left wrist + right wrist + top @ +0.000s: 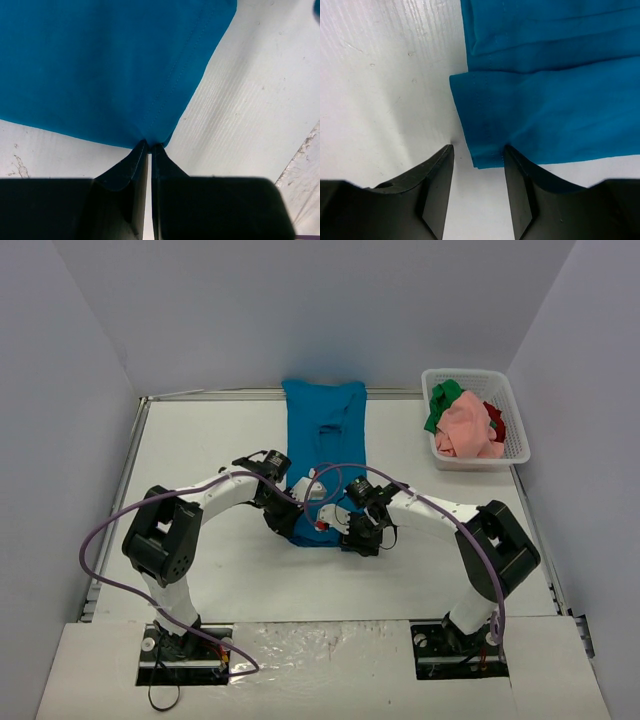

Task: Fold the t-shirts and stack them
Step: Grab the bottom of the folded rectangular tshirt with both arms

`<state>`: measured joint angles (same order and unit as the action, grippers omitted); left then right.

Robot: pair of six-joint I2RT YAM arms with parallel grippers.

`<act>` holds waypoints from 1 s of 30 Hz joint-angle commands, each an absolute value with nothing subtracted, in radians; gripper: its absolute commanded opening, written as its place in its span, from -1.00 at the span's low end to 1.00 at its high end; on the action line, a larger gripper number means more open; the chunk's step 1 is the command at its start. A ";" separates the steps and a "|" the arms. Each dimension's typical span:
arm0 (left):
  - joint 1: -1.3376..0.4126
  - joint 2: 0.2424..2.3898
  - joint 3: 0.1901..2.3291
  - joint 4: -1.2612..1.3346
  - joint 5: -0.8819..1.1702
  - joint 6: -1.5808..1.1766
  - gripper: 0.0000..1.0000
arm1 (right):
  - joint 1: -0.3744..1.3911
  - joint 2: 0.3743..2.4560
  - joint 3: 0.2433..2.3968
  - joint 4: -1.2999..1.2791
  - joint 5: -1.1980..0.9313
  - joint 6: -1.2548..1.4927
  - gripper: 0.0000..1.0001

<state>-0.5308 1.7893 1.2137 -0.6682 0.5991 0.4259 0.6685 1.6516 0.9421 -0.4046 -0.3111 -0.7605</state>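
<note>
Four shirts are in sight. One teal-blue shirt (325,430) lies on the white table (200,570). The other three are bunched up in one white basket (476,462) at the far right corner: one pink shirt (470,428), one green shirt (442,400) and one red shirt (496,418). The pink one takes up most of the room, the green one sits at the far left side of the basket, and only a bit of the red one shows.

Two arms reach in from the near edge, and each has one claw with two fingers.

The teal-blue shirt is folded into one long strip. It runs from the far edge of the table down the middle toward the arms. Its near end lies between the two claws.

The left claw (284,518) is at the near left corner of the strip. In the left wrist view the left claw (150,147) is pinched tight, and the corner of the teal-blue shirt (100,65) is caught right at its tips.

The right claw (360,536) is at the near right corner. In the right wrist view the right claw (479,150) has its fingers apart. The corner of the teal-blue shirt (560,100) lies in the gap, close to one finger, with bare table by the other. It is not squeezing the cloth.
</note>
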 commanded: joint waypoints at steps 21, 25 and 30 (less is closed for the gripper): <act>-0.537 1.738 1.235 -0.736 0.631 0.498 -0.95 | 0.669 1.717 0.937 -0.439 -0.201 -0.704 -0.90; -0.535 1.730 1.262 -0.761 0.618 0.512 -0.95 | 0.669 1.661 0.991 -0.549 -0.239 -0.706 -1.00; -0.534 1.700 1.316 -0.845 0.618 0.549 -0.95 | 0.667 1.589 1.046 -0.652 -0.271 -0.704 -1.00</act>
<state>-0.5308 1.7821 1.2476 -0.7589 0.6014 0.4873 0.6693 1.6470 0.9916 -0.5076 -0.2569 -0.7311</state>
